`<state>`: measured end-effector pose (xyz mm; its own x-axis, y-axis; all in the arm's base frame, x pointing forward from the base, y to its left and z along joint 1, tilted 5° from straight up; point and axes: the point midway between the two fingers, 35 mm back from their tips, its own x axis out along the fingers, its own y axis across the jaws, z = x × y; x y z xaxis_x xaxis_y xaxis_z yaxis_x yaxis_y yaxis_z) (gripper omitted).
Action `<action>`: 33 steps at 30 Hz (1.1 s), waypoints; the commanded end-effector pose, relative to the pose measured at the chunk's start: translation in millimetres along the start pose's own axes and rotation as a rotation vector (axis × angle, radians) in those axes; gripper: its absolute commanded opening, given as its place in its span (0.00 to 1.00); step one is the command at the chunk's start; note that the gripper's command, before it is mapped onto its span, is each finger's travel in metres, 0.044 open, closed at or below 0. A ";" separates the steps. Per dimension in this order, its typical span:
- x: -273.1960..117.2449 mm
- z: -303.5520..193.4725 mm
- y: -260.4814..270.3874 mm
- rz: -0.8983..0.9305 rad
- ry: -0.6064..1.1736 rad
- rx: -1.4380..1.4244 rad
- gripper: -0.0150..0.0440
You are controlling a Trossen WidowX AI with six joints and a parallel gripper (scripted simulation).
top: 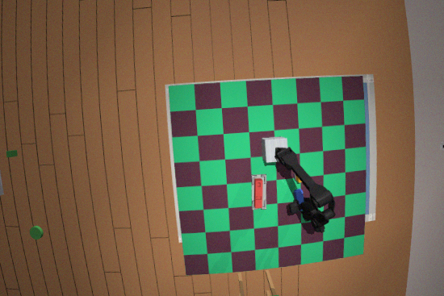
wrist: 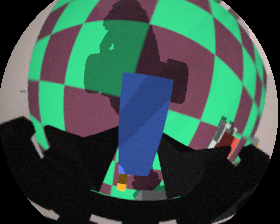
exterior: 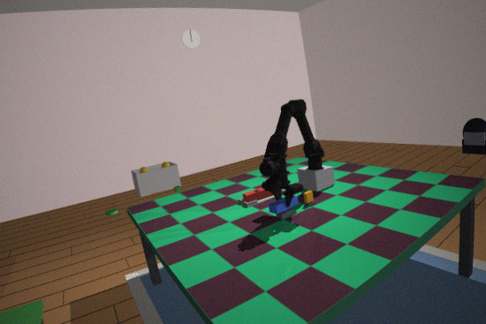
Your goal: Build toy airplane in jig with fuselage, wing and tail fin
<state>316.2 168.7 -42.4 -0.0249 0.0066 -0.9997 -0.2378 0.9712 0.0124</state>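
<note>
The blue wing [top: 299, 193] [exterior: 279, 207] [wrist: 145, 100] is between the fingers of my gripper [top: 299, 203] [exterior: 284, 200] [wrist: 139, 130], which is shut on it low over the table. Whether the wing is clear of its grey support is hard to tell. The red fuselage [top: 258, 195] [exterior: 254, 195] [wrist: 234, 145] lies lengthwise in the pale grey cradle [top: 264, 199] [exterior: 254, 203] [wrist: 218, 132] and looks flat; nothing is on top of it. The yellow tail fin [top: 299, 180] [exterior: 307, 197] [wrist: 121, 186] stands apart, between the wing and the arm base; the arm partly hides it in the top view.
The pale block [top: 270, 147] [exterior: 316, 178] under the arm's base stands behind the parts. The cradle is to one side of my gripper, left of it in the top view. The parts are on a green and maroon checkered table [top: 210, 122] [exterior: 309, 289].
</note>
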 end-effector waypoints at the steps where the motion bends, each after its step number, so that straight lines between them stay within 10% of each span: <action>1: -13.3 4.3 1.8 0.007 -0.009 0.004 0.25; 33: -110.0 1.0 -3.6 -0.002 0.024 -0.004 0.25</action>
<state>321.0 164.8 56.7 -0.0482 -0.0049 -0.9988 -0.2375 0.9714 0.0067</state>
